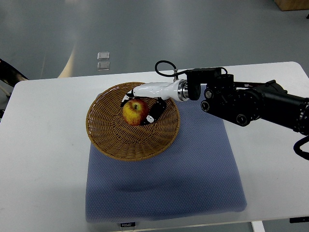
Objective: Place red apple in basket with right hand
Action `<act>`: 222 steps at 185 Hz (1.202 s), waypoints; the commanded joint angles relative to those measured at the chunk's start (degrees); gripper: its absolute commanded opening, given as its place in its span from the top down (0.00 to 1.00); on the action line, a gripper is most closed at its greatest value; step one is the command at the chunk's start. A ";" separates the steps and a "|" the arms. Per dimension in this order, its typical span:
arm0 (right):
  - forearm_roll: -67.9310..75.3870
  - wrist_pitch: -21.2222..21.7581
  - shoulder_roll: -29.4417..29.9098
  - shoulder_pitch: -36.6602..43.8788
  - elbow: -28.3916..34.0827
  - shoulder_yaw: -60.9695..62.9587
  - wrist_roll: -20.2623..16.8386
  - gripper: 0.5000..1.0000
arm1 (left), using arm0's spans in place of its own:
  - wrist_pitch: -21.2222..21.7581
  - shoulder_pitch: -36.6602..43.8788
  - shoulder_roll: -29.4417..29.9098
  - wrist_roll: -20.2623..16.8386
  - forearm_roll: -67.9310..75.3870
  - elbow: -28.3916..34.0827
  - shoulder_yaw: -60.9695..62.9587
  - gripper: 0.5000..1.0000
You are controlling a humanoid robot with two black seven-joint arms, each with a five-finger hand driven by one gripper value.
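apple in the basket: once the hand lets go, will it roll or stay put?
The red apple is round with smooth, shiny skin, so it would probably roll if nudged. It sits in the wicker basket, whose dished, ribbed weave likely holds it near the middle. The right hand fingers wrap it on both sides; a sideways drag on release might tip it.

1. Small black tag on near edge of blue mat: white print, looks like "FCOJO" or similar; too small to be sure.
2. No other legible text, nos. or signs anywhere.
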 commanded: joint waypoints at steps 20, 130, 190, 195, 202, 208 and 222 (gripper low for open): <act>0.18 -0.20 0.06 -0.09 0.01 0.05 0.09 0.28 | 0.00 0.04 0.00 0.00 0.00 -0.09 0.00 0.00; 0.27 -0.47 -1.17 0.61 0.01 0.31 0.18 0.21 | 0.00 -0.04 0.00 0.00 0.00 -0.09 0.00 0.00; 1.32 -0.55 -6.45 1.14 -0.43 6.64 0.44 0.17 | 0.00 -0.04 0.00 0.00 0.00 0.00 0.00 0.00; 1.67 -0.55 -6.97 0.53 -0.52 7.60 0.44 0.17 | 0.00 0.04 0.00 0.00 0.00 0.00 0.00 0.00; 2.20 -0.55 -7.41 -0.27 -0.79 8.40 0.44 0.17 | 0.00 -0.04 0.00 0.00 0.00 0.00 0.00 0.00; 3.08 -0.55 -8.03 -1.41 -1.05 9.28 0.44 0.17 | 0.00 -0.04 0.00 0.00 0.00 0.00 0.00 0.00; 6.59 -0.64 -9.35 -3.78 -1.75 12.00 0.62 0.17 | 0.00 0.04 0.00 0.00 0.00 0.00 0.00 0.00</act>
